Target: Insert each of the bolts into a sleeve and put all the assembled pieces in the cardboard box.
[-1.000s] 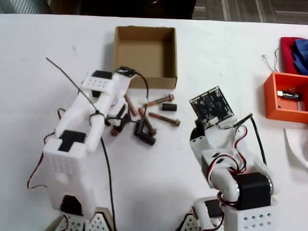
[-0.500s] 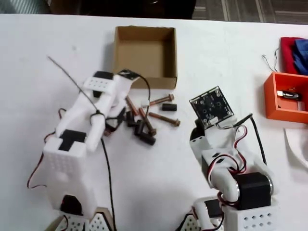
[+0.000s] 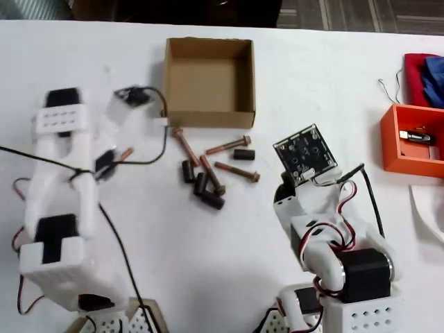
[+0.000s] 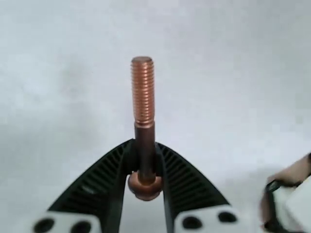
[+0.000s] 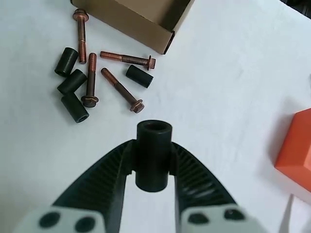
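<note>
Clamping a black sleeve (image 5: 154,160) upright between its jaws, the right gripper (image 5: 153,144) hangs over bare white table (image 3: 208,263), with open room all round it. Just ahead of it lies the loose heap (image 5: 97,77) of four copper bolts and four black sleeves, packed close enough to crowd any reach in. Beyond those sits the cardboard box (image 5: 131,22), its open top facing up. An orange tray (image 3: 409,156) stands well off to the gripper's side. The left gripper (image 4: 145,145) is squeezed onto a bolt (image 4: 142,92) just above its head, thread pointing away, plain table beyond. A second ago that arm was down in the heap; it has swung clear, bolt in its grip, while the right arm kept still
</note>
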`<state>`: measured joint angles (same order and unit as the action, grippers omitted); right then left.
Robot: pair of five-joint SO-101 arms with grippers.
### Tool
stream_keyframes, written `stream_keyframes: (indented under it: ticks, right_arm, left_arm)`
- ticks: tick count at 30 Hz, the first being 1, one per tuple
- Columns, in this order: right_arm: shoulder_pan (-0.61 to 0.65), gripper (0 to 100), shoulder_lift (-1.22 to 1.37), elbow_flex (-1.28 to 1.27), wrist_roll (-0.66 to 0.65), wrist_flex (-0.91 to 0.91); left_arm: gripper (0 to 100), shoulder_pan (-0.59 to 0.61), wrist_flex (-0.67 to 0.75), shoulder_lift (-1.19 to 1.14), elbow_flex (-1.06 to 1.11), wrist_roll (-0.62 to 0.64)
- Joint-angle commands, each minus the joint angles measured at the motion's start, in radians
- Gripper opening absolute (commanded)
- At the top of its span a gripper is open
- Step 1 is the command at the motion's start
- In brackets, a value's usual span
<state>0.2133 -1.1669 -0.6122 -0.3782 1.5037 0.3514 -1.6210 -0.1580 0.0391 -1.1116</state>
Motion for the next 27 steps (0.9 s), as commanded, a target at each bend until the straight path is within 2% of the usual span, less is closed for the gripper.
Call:
stream_keyframes:
  ticks: [1,2,9,15,20,23,27]
  right_arm:
    - [-0.004,2.1,-0.021,0.005,0.002,-0.002]
    - [-0.004,2.1,-0.021,0.005,0.002,-0.002]
    - [-0.004,2.1,-0.021,0.005,0.003,-0.002]
    - [-0.004,2.1,-0.021,0.005,0.003,-0.002]
    - [-0.004,2.1,-0.021,0.005,0.003,-0.002]
    - [-0.004,2.1,-0.021,0.005,0.003,-0.001]
    - [-0.004,2.1,-0.021,0.005,0.003,0.001]
  left_arm:
    - [2,0.08,0.083,-0.017,0.035,-0.454]
    - [2,0.092,0.114,-0.038,0.05,-0.491]
    - [3,0.107,0.305,-0.195,0.096,-0.47]
    - [4,0.106,0.416,-0.218,0.094,-0.466]
    - [12,0.107,0.522,-0.226,0.065,-0.359]
    - [12,0.098,0.601,-0.226,0.065,-0.308]
    - [12,0.08,0.717,-0.222,0.059,-0.166]
